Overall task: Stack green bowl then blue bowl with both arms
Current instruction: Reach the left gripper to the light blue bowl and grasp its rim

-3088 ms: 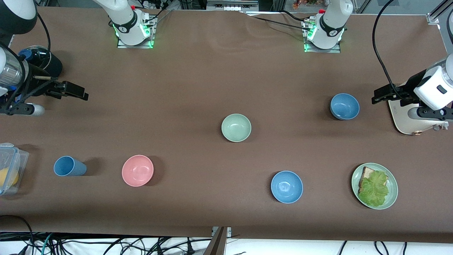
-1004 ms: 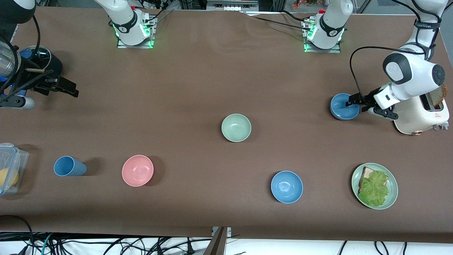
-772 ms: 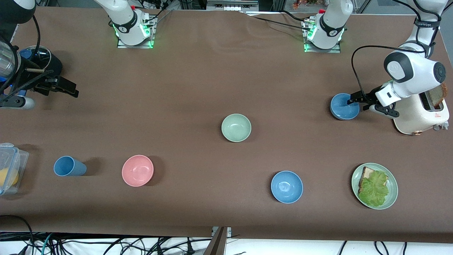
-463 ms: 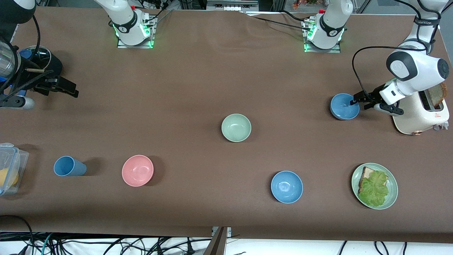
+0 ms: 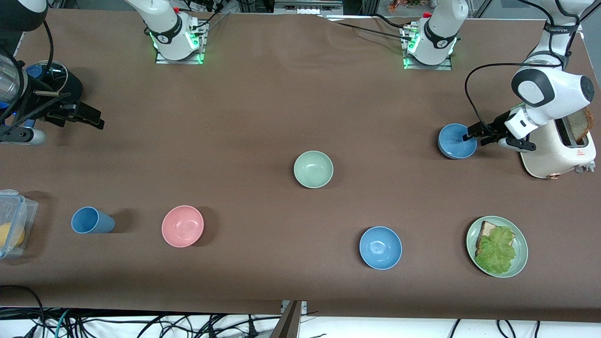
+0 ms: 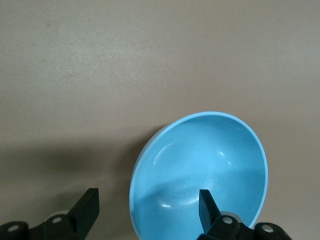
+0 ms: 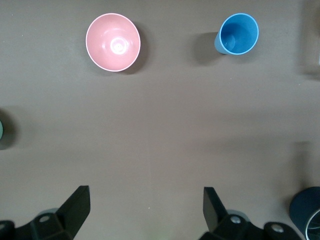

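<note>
Brown table [image 5: 263, 108] | left gripper [image 6: 145, 207] spread astride blue bowl [image 6: 200, 170] rim, contact unclear | right gripper [image 7: 145, 207] spread, waiting.

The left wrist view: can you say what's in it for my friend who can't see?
A blue bowl sits upright on the brown table. The left gripper is open, one finger inside the bowl, the other outside its rim.
</note>
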Robot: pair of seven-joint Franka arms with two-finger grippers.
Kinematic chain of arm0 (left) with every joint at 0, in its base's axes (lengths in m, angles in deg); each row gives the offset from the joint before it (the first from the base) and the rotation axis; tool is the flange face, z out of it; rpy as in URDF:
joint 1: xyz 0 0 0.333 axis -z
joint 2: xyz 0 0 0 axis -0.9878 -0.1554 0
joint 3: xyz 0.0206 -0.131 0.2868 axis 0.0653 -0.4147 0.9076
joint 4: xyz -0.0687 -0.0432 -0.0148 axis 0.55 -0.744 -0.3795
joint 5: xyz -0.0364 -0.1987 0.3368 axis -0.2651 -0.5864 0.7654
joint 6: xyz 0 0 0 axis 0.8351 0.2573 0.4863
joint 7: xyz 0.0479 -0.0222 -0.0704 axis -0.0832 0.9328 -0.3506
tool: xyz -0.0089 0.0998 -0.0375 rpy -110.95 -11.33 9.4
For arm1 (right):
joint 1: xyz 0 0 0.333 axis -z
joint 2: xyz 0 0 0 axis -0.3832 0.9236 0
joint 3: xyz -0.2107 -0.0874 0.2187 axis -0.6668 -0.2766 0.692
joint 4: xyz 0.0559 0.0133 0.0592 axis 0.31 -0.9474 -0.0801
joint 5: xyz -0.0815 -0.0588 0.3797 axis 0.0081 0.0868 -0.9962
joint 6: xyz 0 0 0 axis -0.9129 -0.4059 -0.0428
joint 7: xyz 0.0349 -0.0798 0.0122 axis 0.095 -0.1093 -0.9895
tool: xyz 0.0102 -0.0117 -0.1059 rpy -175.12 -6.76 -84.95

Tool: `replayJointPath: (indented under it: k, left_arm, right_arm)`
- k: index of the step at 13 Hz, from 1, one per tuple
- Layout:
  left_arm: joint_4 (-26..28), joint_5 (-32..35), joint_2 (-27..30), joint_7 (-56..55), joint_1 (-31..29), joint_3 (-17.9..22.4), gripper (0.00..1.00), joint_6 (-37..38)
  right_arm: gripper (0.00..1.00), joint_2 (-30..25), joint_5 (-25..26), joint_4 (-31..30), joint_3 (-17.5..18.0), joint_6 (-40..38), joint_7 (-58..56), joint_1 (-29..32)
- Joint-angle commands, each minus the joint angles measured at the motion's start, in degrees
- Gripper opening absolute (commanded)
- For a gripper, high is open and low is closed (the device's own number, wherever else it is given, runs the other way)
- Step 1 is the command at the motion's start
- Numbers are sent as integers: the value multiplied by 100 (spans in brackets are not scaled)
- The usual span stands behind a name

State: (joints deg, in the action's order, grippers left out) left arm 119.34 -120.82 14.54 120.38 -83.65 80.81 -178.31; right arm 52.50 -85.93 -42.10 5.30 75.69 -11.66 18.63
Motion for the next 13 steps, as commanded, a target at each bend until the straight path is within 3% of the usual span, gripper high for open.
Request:
replayJointPath:
  k: [1, 3, 4, 6, 7, 13]
  left_arm:
    - [59, -324, -35, 117, 30, 5, 88, -140]
    - [59, -334, -61, 117, 30, 5, 86, -149]
    - [59, -334, -87, 117, 30, 13, 71, -158]
    - [59, -517, -114, 116, 30, 13, 11, -166]
    - [59, -536, -123, 99, 30, 13, 0, -158]
    - [-107, -501, -62, -6, 74, -4, 0, -62]
  right_arm:
    - [100, -23, 55, 1, 98, 32, 67, 92]
    - [100, -23, 46, 1, 98, 32, 67, 100]
    - [100, -23, 46, 1, 98, 32, 67, 100]
    - [100, -23, 46, 1, 98, 32, 67, 100]
    - [100, -23, 46, 1, 98, 32, 67, 100]
    - [100, -23, 46, 1, 98, 32, 67, 100]
